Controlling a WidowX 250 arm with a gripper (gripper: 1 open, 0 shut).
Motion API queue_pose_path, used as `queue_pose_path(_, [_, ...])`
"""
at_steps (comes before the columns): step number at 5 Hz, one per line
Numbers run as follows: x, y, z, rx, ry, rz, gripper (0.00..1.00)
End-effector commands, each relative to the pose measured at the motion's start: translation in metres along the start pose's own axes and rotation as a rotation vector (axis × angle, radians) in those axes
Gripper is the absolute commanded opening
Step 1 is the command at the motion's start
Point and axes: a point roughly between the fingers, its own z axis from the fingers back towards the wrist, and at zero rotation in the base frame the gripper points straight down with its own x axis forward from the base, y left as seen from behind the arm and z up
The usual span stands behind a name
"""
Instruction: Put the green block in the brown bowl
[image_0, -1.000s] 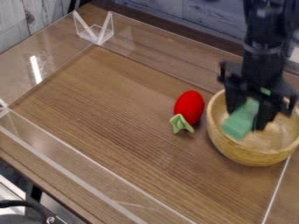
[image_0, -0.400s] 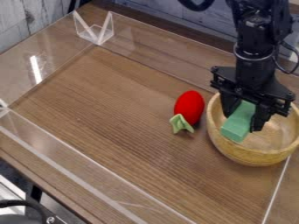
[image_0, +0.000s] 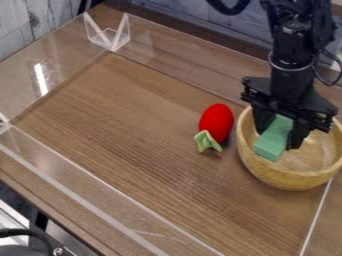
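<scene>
The brown bowl (image_0: 297, 173) sits at the right of the wooden table, a round tan wooden bowl with thick walls. My black gripper (image_0: 286, 130) points down over it and is shut on the green block (image_0: 274, 142), a flat mint-green piece held tilted between the fingers. The block's lower end reaches inside the bowl's rim, at the bowl's left side. Whether it touches the bowl's bottom I cannot tell.
A red strawberry toy with green leaves (image_0: 214, 124) lies just left of the bowl. Clear acrylic walls (image_0: 40, 80) fence the wooden table, with a folded clear piece (image_0: 107, 33) at the back left. The table's back edge runs close behind the bowl.
The gripper with the green block has shifted slightly left and rolled a little over the bowl during the first half second; since then it has held still.
</scene>
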Motion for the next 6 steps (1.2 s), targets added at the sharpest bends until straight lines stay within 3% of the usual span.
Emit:
queue_pose_path(1, [0.0097, 0.0010, 0.0289, -0.015, -0.084, -0.011, 0.00])
queue_pose_path(3, [0.0162, -0.0038, 0.0292, 0.000, -0.111, 0.062, 0.00])
queue_pose_path(5, [0.0071, 0.0018, 0.0252, 0.000, -0.121, 0.091, 0.00])
queue_pose_path(6, [0.0132, 0.0032, 0.0271, -0.010, -0.129, 0.036, 0.00])
